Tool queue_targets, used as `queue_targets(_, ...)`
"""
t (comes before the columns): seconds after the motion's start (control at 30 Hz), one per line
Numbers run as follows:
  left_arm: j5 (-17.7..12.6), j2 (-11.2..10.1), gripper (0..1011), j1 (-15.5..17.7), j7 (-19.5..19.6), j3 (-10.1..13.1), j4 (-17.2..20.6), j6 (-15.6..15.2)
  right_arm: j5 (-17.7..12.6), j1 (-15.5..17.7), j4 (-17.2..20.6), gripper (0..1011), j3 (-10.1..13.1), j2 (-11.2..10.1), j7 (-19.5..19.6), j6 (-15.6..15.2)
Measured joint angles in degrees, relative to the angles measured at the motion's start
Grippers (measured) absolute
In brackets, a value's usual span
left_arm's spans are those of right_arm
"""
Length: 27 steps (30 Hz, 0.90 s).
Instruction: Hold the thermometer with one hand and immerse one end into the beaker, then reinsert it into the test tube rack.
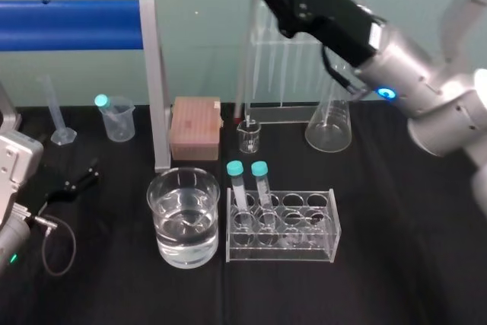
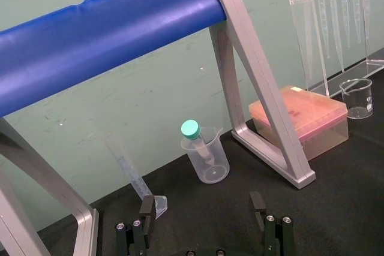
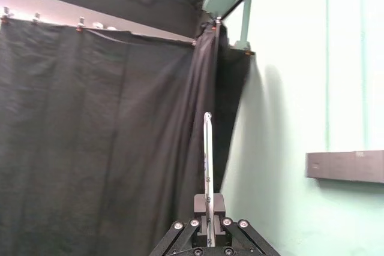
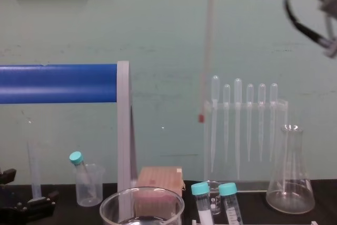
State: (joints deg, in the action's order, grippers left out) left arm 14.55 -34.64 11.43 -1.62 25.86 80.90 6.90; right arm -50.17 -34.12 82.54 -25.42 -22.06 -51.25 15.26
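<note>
My right gripper (image 3: 207,201) is raised high above the back of the table, its fingers closed narrowly on the thermometer (image 4: 206,46). The rod hangs nearly upright in the air, red tip down, in front of the pipette stand (image 4: 245,130) and clear of everything below. Well beneath it and nearer to me stand the large water-filled beaker (image 1: 160,218) and, just beside it, the test tube rack (image 1: 323,237). My left gripper (image 2: 202,211) rests low at my left, fingers spread apart.
</note>
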Motion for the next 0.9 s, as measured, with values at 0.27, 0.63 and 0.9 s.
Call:
queue_targets(0.27,0.0,0.0,1008,0.0,0.0,0.0,0.0,0.0,-0.17,9.11,7.2,56,4.79,-6.25,5.41,0.58)
queue_targets(0.63,0.0,0.0,1008,0.0,0.0,0.0,0.0,0.0,1.45,21.07,12.44,56,10.62,-10.01,13.0,0.76)
queue_targets(0.9,0.0,0.0,1008,0.0,0.0,0.0,0.0,0.0,3.0,22.36,10.14,56,11.23,-9.08,13.76,0.24)
